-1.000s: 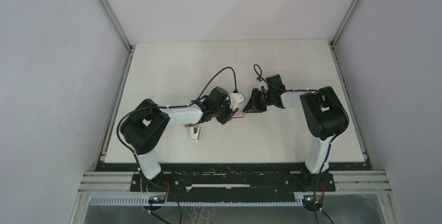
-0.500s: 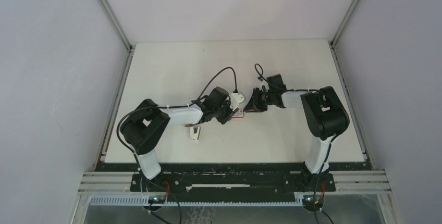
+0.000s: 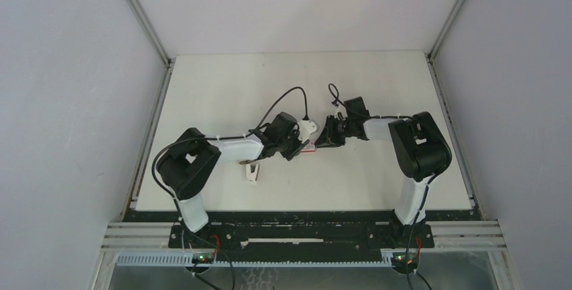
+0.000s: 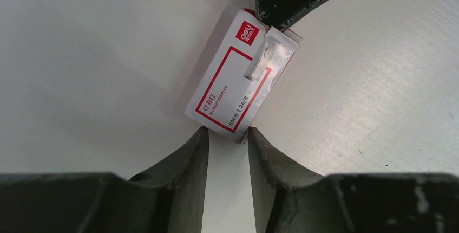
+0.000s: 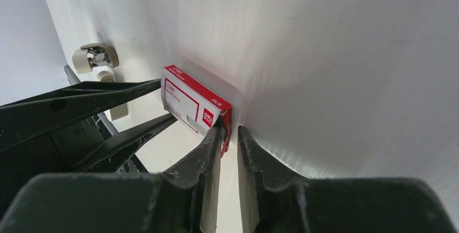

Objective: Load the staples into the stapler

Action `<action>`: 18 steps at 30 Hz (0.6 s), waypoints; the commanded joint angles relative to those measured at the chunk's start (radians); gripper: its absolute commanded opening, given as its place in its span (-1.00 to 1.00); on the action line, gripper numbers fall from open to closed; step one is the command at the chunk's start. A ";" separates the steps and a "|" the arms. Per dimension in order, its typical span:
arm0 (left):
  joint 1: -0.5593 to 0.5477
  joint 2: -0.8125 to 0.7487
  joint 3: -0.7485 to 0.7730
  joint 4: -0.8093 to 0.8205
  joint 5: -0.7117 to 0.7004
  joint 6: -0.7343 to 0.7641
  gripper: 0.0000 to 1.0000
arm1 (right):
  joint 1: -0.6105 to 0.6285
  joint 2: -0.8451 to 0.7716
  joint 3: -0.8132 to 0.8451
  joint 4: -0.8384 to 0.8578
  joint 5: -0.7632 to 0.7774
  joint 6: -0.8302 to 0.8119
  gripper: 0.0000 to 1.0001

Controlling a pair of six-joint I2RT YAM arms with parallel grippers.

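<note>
The red-and-white staple box (image 4: pixel 233 81) lies flat on the table between my two grippers; it also shows in the top view (image 3: pixel 309 147) and the right wrist view (image 5: pixel 189 100). My left gripper (image 4: pixel 227 133) is closed on the box's near corner, and both tips touch it. My right gripper (image 5: pixel 228 133) is at the box's far end. Its jaws stand a narrow gap apart, with the red end flap inside the gap against one finger. No loose staples show. The white and beige stapler (image 3: pixel 253 172) lies apart near the left arm and shows in the right wrist view (image 5: pixel 96 58).
Both arms reach inward over the middle of the white table (image 3: pixel 222 94). Grey walls stand on three sides. A black cable (image 3: pixel 287 98) loops above the left wrist.
The right wrist has shifted very slightly to the left at the box's end. The box, the left gripper and the stapler have stayed where they were.
</note>
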 commanded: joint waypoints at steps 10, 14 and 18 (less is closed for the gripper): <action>-0.014 0.003 0.049 -0.015 -0.009 0.029 -0.22 | 0.006 0.007 0.024 0.023 -0.044 -0.003 -0.87; -0.015 -0.031 0.021 0.014 -0.044 0.025 0.12 | -0.007 0.000 0.024 0.006 -0.058 -0.024 -1.00; -0.015 -0.088 -0.027 0.066 -0.075 0.006 0.43 | -0.014 -0.019 0.027 -0.045 -0.090 -0.075 -1.00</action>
